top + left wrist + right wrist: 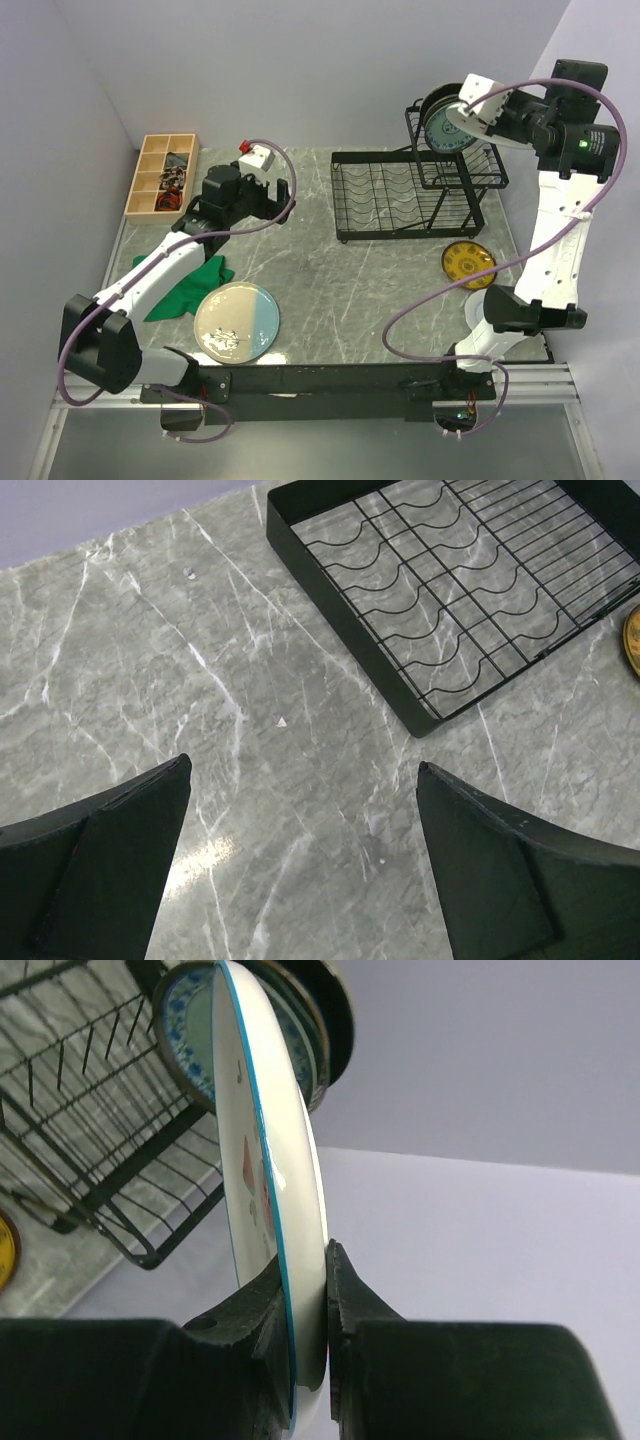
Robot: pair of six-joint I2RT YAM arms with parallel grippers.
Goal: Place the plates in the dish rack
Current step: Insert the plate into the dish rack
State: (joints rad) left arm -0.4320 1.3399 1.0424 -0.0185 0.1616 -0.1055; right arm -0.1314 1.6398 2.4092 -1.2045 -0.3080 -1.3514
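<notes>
My right gripper (481,113) (305,1310) is shut on the rim of a white plate with watermelon slices (460,120) (262,1160). It holds the plate on edge, high up beside the dish rack's raised upper basket (462,168). Several plates (437,116) (188,1035) stand in that basket, just behind the held one. A cream-and-blue plate (237,320) lies flat near the front left. A yellow patterned plate (467,263) (633,645) lies in front of the right end of the rack's lower tray (400,195) (450,590). My left gripper (275,190) (305,765) hangs open over bare marble, left of the tray.
A wooden compartment box (160,175) sits at the back left. A green cloth (190,285) lies under the left arm, next to the cream-and-blue plate. Grey walls close in the back and both sides.
</notes>
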